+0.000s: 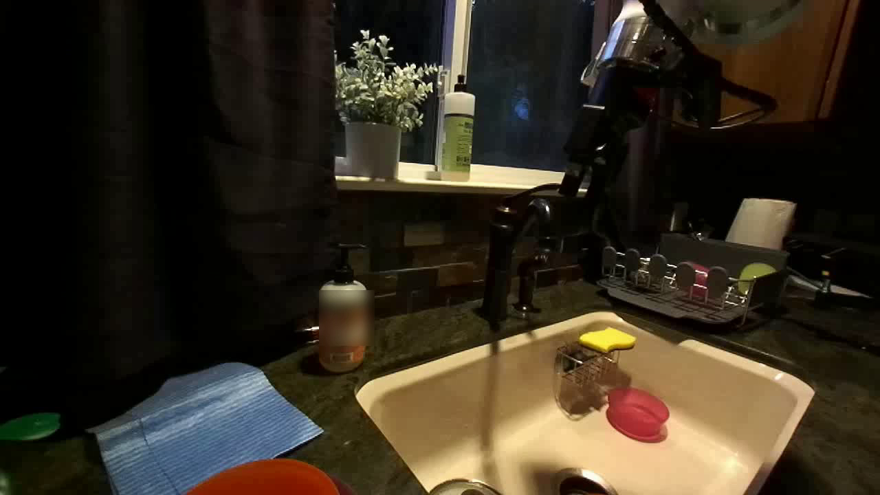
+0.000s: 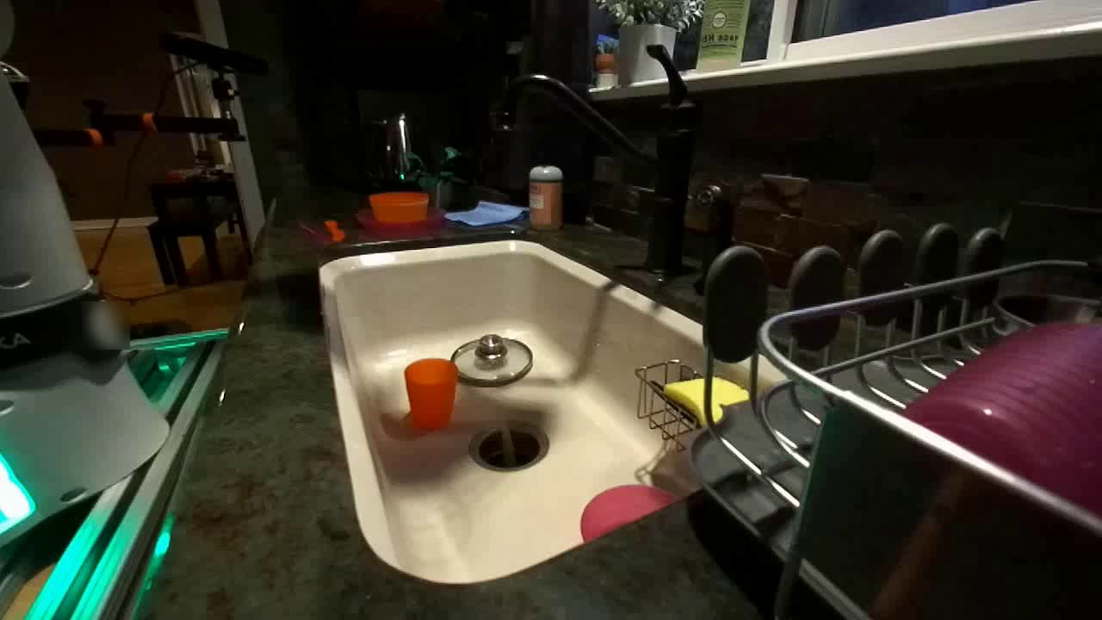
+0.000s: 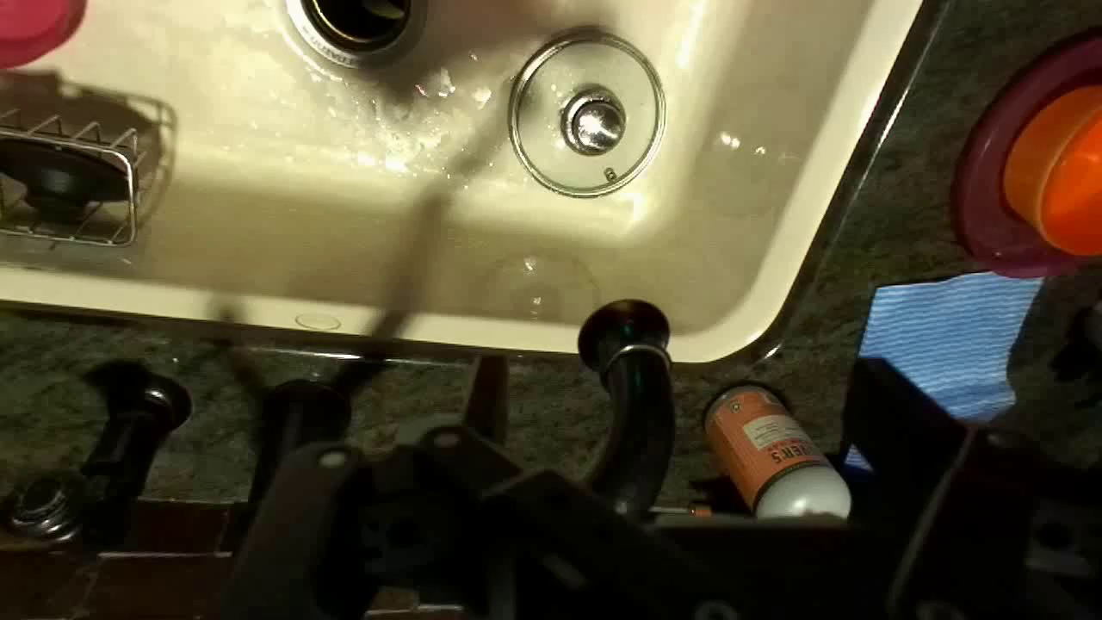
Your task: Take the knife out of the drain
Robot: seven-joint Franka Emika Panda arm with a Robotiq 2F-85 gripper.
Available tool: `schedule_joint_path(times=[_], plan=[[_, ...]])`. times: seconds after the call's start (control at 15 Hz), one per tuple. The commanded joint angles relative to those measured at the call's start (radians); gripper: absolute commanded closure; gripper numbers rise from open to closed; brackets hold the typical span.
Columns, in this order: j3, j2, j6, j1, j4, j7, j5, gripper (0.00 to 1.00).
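Observation:
The drain [image 2: 476, 458] is a round metal-rimmed hole in the sink floor. It also shows at the top of the wrist view [image 3: 320, 47] and, partly cut off, in an exterior view [image 1: 583, 474]. A pale narrow piece [image 2: 508, 443] shows inside the drain; it may be the knife, but most of it is hidden. My gripper [image 3: 684, 383] is open and empty, its dark fingers wide apart in the wrist view. It is high above the faucet side of the sink, away from the drain. In an exterior view the arm hangs dark before the window.
The sink [image 2: 370, 508] holds an orange cup [image 2: 430, 392], a glass lid [image 2: 492, 362], a pink bowl [image 1: 638, 414] and a wire caddy with a yellow sponge [image 1: 607, 339]. The faucet [image 3: 641, 413], soap bottle [image 3: 766, 448], blue cloth [image 3: 951, 336] and dish rack [image 2: 818, 379] stand around it.

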Motion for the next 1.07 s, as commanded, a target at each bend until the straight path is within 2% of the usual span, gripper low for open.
schedule_joint_path(times=[0.0, 0.27, 0.47, 0.6, 1.0], plan=[[0.011, 0.0, -0.004, -0.012, 0.002, -0.004, 0.005, 0.0], [0.011, 0.0, -0.004, -0.012, 0.002, -0.004, 0.005, 0.0], [0.049, -0.026, 0.044, -0.104, -0.039, 0.157, -0.13, 0.0], [0.063, -0.046, 0.067, -0.143, -0.066, 0.25, -0.176, 0.0], [0.093, -0.088, -0.083, -0.223, -0.104, 0.525, -0.201, 0.0]])
